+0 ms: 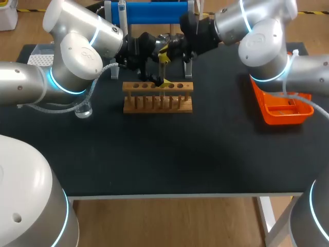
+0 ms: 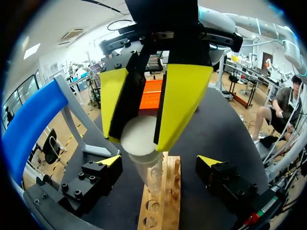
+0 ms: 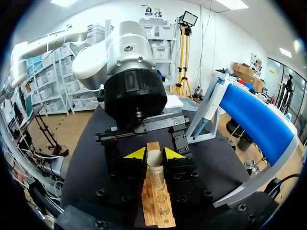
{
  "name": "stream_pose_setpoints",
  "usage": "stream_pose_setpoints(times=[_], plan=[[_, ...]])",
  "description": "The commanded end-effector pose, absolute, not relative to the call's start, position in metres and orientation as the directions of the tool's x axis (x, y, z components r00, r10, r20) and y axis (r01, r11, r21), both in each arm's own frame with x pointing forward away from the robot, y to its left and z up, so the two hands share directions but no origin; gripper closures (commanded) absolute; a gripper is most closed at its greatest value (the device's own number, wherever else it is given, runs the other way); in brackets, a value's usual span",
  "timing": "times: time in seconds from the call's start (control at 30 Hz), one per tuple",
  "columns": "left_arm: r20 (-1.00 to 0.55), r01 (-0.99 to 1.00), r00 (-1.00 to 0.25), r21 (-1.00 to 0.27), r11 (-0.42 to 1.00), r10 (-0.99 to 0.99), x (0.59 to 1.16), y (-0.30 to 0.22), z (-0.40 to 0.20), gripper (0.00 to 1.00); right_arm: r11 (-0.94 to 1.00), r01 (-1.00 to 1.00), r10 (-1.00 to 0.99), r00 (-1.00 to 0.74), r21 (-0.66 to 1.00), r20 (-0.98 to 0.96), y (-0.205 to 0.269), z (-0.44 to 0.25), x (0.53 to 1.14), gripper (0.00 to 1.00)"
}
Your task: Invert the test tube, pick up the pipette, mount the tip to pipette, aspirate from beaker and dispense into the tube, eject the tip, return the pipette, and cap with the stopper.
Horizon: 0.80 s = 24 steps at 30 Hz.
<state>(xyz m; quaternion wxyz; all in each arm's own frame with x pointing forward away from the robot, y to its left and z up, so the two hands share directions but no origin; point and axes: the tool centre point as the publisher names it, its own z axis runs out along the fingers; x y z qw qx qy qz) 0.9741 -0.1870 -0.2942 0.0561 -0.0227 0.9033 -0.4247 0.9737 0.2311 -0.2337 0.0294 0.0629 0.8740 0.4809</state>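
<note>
Black table [image 1: 180, 154], wooden rack [image 1: 157, 98]; R hand [image 3: 153, 153] tight round test tube [image 3: 154, 166], L hand [image 2: 160, 160] wide.

Bright, even ceiling light; soft glare on the left arm [image 1: 72, 49] at 10 o'clock; faint table [image 1: 205, 154] shadows.

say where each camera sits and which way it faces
head view: above and behind, looking down on the table; left arm and right arm show.
left wrist view: on left arm, facing the right gripper; own left gripper open.
right wrist view: on right arm, facing left arm; its gripper holds the test tube.
shared: both wrist views show the wooden rack.
</note>
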Motion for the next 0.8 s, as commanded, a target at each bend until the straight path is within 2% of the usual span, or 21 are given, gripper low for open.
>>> stream_pose_setpoints(times=[0.03, 0.3, 0.37, 0.4, 0.43, 0.8], plan=[[-0.079, 0.005, -0.993, -0.768, 0.640, -0.086, 0.975, -0.187, -0.294, 0.00, 0.532, 0.084, 0.139, -0.990, 0.843, 0.012, 0.230, -0.238, 0.974, 1.00], [-0.079, 0.005, -0.993, -0.768, 0.640, -0.086, 0.975, -0.187, -0.294, 0.00, 0.557, 0.085, 0.133, -0.991, 0.826, 0.013, 0.228, -0.249, 0.971, 1.00], [-0.079, 0.005, -0.993, -0.768, 0.640, -0.086, 0.975, -0.187, -0.294, 0.00, 0.555, 0.092, 0.141, -0.990, 0.826, 0.016, 0.226, -0.250, 0.971, 0.44], [-0.079, 0.005, -0.993, -0.768, 0.640, -0.086, 0.975, -0.187, -0.294, 0.00, 0.551, 0.094, 0.144, -0.989, 0.829, 0.016, 0.225, -0.251, 0.971, 0.06], [-0.079, 0.005, -0.993, -0.768, 0.640, -0.086, 0.975, -0.187, -0.294, 0.00, 0.541, 0.093, 0.146, -0.989, 0.836, 0.015, 0.222, -0.251, 0.971, 0.00], [-0.079, 0.005, -0.993, -0.768, 0.640, -0.086, 0.975, -0.187, -0.294, 0.00, 0.346, 0.010, 0.130, -0.991, 0.938, -0.037, 0.194, -0.236, 0.964, 0.00]])
